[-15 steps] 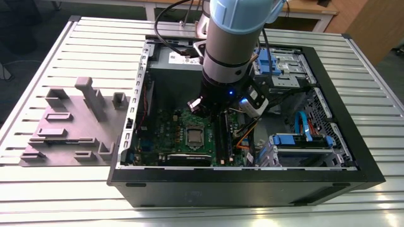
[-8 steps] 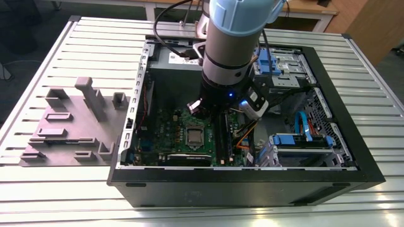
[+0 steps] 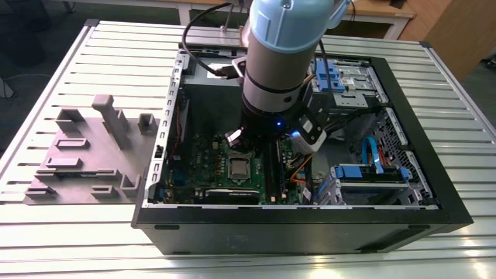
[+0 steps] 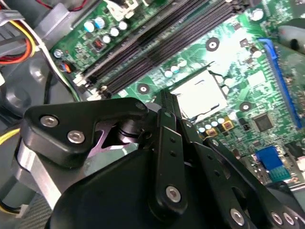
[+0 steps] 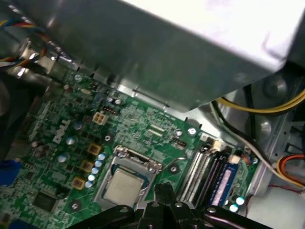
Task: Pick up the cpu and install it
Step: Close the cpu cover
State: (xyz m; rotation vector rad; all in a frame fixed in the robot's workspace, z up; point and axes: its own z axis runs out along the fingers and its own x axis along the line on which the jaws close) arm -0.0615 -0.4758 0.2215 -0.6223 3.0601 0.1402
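The cpu (image 3: pixel 238 168) lies flat in the socket (image 3: pixel 238 158) of the green board (image 3: pixel 209 152), near the middle of the exterior view, a little below the centre. Its pale metal top faces up, and the metal frame of the socket goes around it. In the first wrist view the cpu (image 5: pixel 123 186) is in the lower middle of the frame, inside the socket (image 5: pixel 127 167), with a thin wire lever beside the frame. In the second wrist view the cpu (image 4: pixel 199 97) appears as a bright square right of the centre. The gripper (image 5: pixel 163 189) is just beside the socket, at the edge nearest the dark memory slots (image 5: pixel 204 172); its two black fingers (image 4: pixel 167 106) stand close together, almost touching, and nothing is between them. I cannot tell if the tips touch the board. In the exterior view the grey arm (image 3: pixel 280 70) comes down from the top centre of the frame into the open case (image 3: pixel 298 224), and it hides the part of the board above the socket. To the right in the case there are blue plastic drive holders (image 3: pixel 370 172) and blue and orange cables. Yellow and red wires (image 5: pixel 267 109) run at the right of the first wrist view, under the grey metal box (image 5: pixel 190 43). A grey tray (image 3: pixel 89 157) lies on the slatted table (image 3: pixel 78 232), at the left of the exterior view, right beside the case.
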